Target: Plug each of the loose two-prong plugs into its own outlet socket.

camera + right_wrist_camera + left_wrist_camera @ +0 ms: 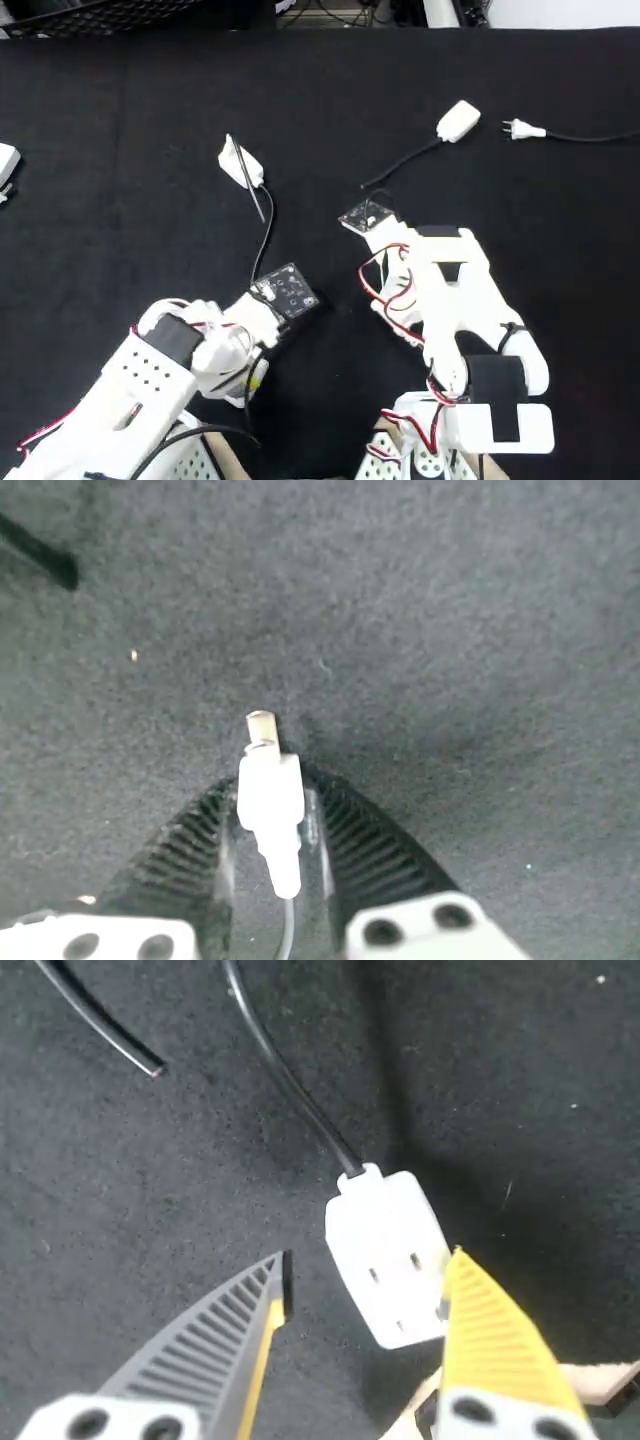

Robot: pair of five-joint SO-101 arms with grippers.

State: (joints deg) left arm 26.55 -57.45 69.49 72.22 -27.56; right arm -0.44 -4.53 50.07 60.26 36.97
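Plug (270, 805) gripped tight in the right gripper (270, 785), its metal tip jutting past the black fingers (360, 840) over the black cloth (450, 630). The left gripper (368, 1256) stands spread, a white socket (385, 1230) lying between its grey and yellow fingers, close against the yellow one, black cord (285, 1080) running away. Farther off, across the cloth from both arms, a second plug (522, 129) lies loose near another socket (458, 122).

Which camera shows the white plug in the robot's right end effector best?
The right wrist view: the plug sits close up in the right end effector, its metal prong showing. In the high view the right arm covers it. The left wrist view faces a socket instead.
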